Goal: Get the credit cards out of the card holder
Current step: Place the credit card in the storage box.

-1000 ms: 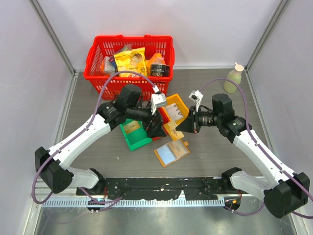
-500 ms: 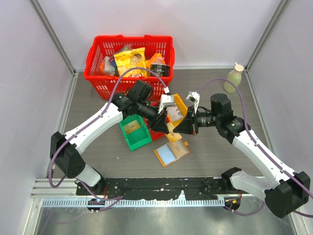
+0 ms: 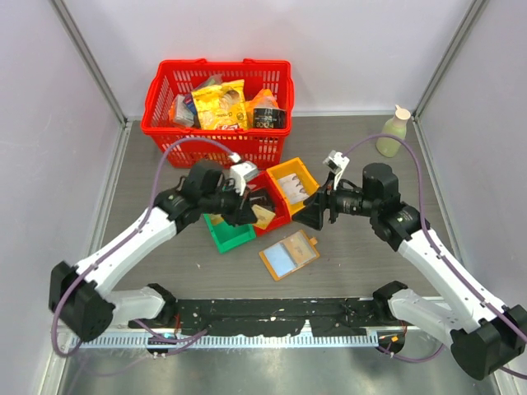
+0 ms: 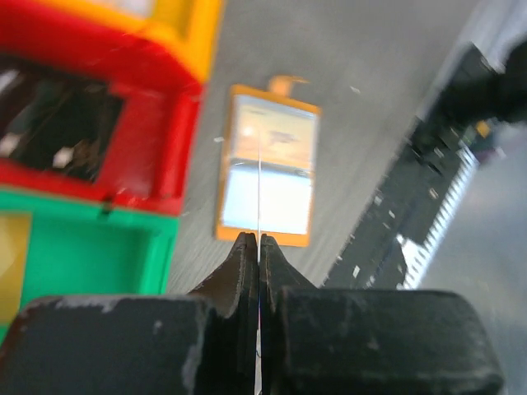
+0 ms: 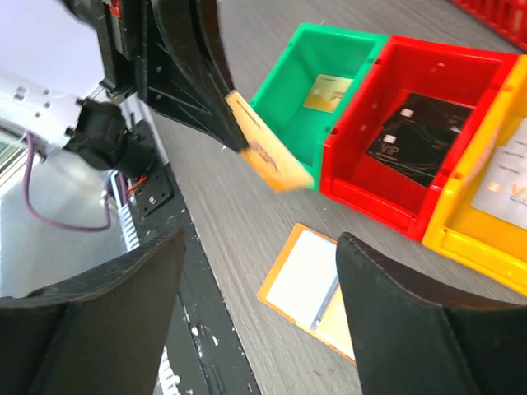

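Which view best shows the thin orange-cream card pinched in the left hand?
Right wrist: the thin, flat orange-cream card shows its face, pinched by the left hand. Left wrist sees it only edge-on; top external shows its yellowish face, partly covered by the fingers.

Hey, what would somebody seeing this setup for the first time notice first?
Probably the bright red basket of snack packs at the back of the table, then the green bin, red bin and yellow bin side by side before it. Over them the left gripper pinches a credit card, and the card holder lies flat on the table on their near side.
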Motion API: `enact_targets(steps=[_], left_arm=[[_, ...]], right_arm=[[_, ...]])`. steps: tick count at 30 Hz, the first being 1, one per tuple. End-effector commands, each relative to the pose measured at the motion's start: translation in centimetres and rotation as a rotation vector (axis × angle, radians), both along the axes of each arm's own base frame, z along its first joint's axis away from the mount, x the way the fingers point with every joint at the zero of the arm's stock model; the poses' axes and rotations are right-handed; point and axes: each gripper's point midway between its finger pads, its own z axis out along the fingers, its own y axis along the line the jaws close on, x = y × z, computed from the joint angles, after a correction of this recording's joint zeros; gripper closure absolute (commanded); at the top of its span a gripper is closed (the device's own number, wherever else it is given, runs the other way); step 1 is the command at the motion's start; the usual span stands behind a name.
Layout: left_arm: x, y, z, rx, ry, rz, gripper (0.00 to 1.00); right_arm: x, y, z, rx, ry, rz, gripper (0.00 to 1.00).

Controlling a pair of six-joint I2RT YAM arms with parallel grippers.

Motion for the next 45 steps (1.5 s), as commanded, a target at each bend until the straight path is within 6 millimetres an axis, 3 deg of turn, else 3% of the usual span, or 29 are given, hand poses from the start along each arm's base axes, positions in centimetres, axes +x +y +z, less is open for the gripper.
enact_targets(steps=[1, 5, 11, 17, 25, 33, 39, 45], left_arm=[[5.6, 4.2, 2.1, -0.104, -0.068, 0.614, 1.00], [6.8, 10.4, -0.2, -0.067, -0.038, 1.051, 1.00], [7.7, 13.4, -3.7, -0.012, 0.058, 1.296, 1.00], [9.9, 12.1, -5.8, -0.015, 0.143, 1.327, 1.00], [11.2, 9.4, -9.7, 0.028, 0.285, 1.311, 1.00], [11.4, 8.8, -12.0, -0.034, 0.337, 1.348, 0.89], [10.9, 9.9, -12.6, 0.039, 0.313, 1.356, 0.74], [10.6, 12.3, -9.8, 0.108, 0.187, 1.367, 0.40]], right_arm=[[1.8, -0.9, 0.2, 0.027, -0.015, -0.167, 0.18], [2.3, -1.5, -1.6, 0.018, 0.023, -0.231, 0.16], [2.9, -2.3, -2.6, -0.004, 0.030, -0.299, 0.16], [2.8, -2.4, -2.5, -0.009, 0.018, -0.301, 0.16], [2.5, -2.6, -2.4, -0.007, 0.002, -0.297, 0.16], [2.4, -2.5, -2.8, -0.012, 0.025, -0.291, 0.16], [2.3, -2.7, -3.1, -0.028, 0.039, -0.299, 0.16], [2.3, -3.2, -3.9, -0.075, 0.076, -0.327, 0.17]])
